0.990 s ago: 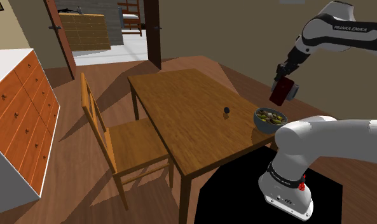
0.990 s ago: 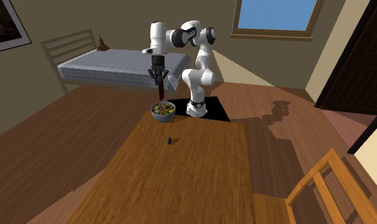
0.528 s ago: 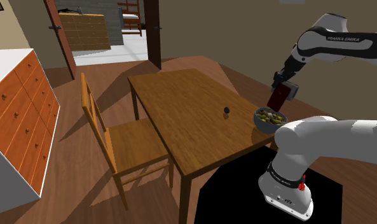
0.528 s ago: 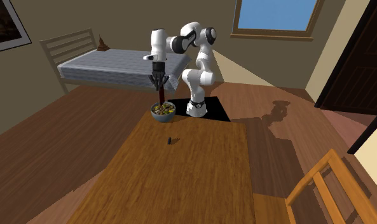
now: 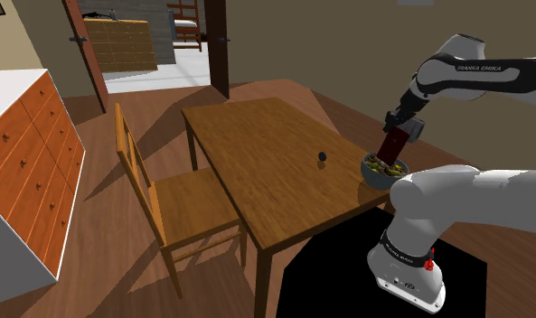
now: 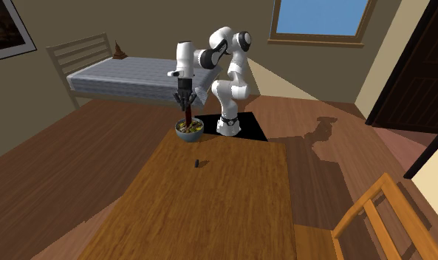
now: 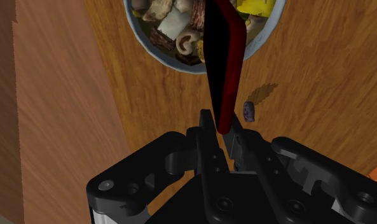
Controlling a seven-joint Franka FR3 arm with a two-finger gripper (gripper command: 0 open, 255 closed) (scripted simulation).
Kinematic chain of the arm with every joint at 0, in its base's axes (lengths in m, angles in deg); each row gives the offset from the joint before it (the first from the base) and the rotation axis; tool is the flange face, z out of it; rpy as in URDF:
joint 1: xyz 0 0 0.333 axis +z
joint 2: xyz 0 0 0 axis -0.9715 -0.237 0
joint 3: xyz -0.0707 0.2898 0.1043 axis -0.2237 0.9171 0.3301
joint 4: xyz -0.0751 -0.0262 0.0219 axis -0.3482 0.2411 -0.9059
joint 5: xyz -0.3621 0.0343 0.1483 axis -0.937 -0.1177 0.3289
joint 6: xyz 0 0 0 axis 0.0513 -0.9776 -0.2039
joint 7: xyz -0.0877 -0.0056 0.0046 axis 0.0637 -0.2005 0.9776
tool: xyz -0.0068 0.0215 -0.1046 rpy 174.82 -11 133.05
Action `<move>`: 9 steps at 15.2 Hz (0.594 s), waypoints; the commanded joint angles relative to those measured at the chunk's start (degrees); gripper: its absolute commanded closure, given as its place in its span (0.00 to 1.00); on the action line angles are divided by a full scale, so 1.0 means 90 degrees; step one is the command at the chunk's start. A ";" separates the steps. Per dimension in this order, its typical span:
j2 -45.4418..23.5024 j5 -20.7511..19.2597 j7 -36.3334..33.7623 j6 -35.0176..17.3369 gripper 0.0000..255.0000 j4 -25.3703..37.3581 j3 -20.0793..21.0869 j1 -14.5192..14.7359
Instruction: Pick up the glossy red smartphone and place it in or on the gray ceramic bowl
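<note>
The red smartphone (image 5: 394, 144) hangs upright, clasped at its upper end by my black gripper (image 5: 401, 126). Its lower end reaches down to the food in the grey bowl (image 5: 380, 176), which stands at the table corner nearest my stand. From the second exterior view the gripper (image 6: 185, 100) holds the phone (image 6: 187, 120) straight over the bowl (image 6: 189, 132). In the wrist view the fingers (image 7: 208, 126) pinch the phone (image 7: 222, 60), a dark red slab running out over the bowl (image 7: 180, 62), which is full of mixed food pieces.
A small dark object (image 5: 323, 157) lies on the wooden table (image 5: 257, 154), a little away from the bowl. A wooden chair (image 5: 157, 194) stands at the table's left side, a chest of drawers (image 5: 26, 172) beyond it. A bed (image 6: 128, 77) stands behind the arm.
The gripper has come down with the phone, from well above the bowl to where the phone's lower end meets the food. The bowl and small dark object have not moved.
</note>
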 commanded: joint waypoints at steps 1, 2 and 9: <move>-0.0027 -0.0016 0.0011 -0.0034 1.00 -0.0042 -0.0029 -0.0006; -0.0027 -0.0015 0.0012 -0.0034 1.00 -0.0042 -0.0028 -0.0007; -0.0046 -0.0007 0.0018 -0.0032 0.00 -0.0021 -0.0029 -0.0002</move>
